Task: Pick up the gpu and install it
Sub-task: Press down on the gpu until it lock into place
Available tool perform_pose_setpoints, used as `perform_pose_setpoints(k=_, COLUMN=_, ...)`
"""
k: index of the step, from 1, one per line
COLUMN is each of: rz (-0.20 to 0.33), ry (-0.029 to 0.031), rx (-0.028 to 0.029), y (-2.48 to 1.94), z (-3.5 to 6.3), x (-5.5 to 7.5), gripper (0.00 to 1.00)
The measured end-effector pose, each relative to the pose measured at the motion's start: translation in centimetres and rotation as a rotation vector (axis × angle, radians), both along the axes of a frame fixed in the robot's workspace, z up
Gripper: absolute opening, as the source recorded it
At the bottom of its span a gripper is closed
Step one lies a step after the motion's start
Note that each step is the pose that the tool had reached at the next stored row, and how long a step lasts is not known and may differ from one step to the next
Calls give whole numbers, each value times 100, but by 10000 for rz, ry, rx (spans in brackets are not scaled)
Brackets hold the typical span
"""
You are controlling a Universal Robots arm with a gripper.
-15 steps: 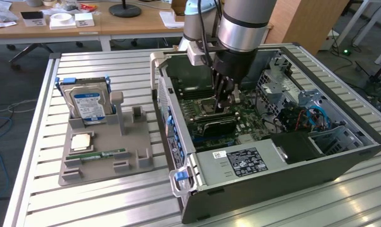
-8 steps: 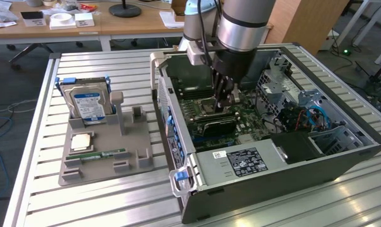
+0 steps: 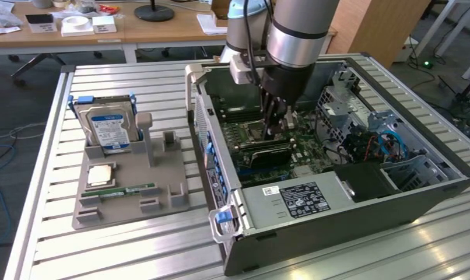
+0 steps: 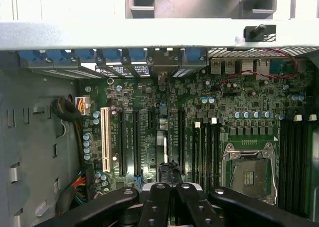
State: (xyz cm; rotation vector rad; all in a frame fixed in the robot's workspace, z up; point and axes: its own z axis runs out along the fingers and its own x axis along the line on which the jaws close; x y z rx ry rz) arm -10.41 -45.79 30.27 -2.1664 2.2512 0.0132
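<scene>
1. Progress: I judge the task late in its course. The gpu [image 3: 267, 156] is off the grey parts holder [image 3: 130, 192] and sits inside the open computer case [image 3: 421, 192], edge-down on the motherboard [image 3: 251, 131], directly under the tool [image 3: 272, 135].
2. Tool state: the tool is fully closed, its fingers [image 4: 158, 207] pressed together over the card's top edge [image 4: 160, 152]. It does not grip the card; I cannot tell whether it bears on it.
3. Remaining: I cannot tell from here whether the card is fully seated in its slot; release is already done.
4. Position, exterior view: with the case as the dial, the gpu lies near centre; the silver-grey power supply [image 3: 293, 201] sits at about 6 o'clock of it; the holder lies at 9 o'clock on the bench [image 3: 118, 251].
5. Count: one arm [image 3: 297, 35], one tool, one gpu, one case, one holder.
6. Count, on the holder: one hard drive [image 3: 109, 129], one memory stick [image 3: 126, 191], one processor chip [image 3: 100, 174].
</scene>
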Motion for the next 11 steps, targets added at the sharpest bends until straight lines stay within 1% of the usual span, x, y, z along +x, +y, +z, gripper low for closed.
perform_pose_setpoints(k=7, rz=0, ry=-4, rx=0, y=0, z=-116, x=0, gripper=11)
perform_pose_setpoints(k=11, rz=-1, ry=-3, rx=0, y=1, z=-156, x=0, gripper=11)
